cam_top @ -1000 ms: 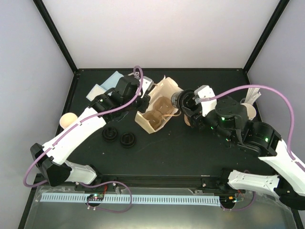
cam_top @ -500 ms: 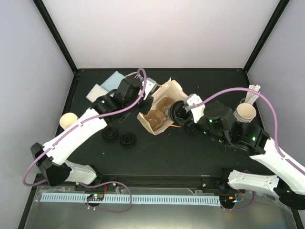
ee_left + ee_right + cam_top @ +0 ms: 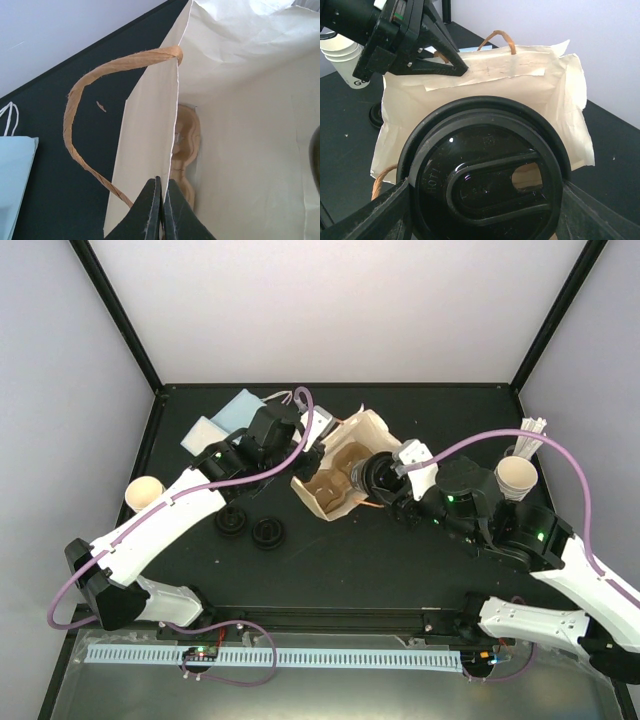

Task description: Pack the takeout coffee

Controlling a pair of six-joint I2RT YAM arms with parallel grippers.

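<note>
Black table (image 3: 400, 550), bag (image 3: 150, 125) at 12 o'clock: left gripper (image 3: 161, 200) clamps its rim, right gripper (image 3: 385, 478) wide around takeout coffee (image 3: 372, 472), likely light, crushable, so grip sidewall below lid (image 3: 485, 190)

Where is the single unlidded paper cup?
Top view: the cup stands at the table's left edge, beside the left arm, left of two loose black lids.

A robotics lab test booth: a black table (image 3: 400, 560) boxed by bare white walls (image 3: 340, 310), with a slotted cable strip (image 3: 300, 655) at 6 o'clock.
</note>
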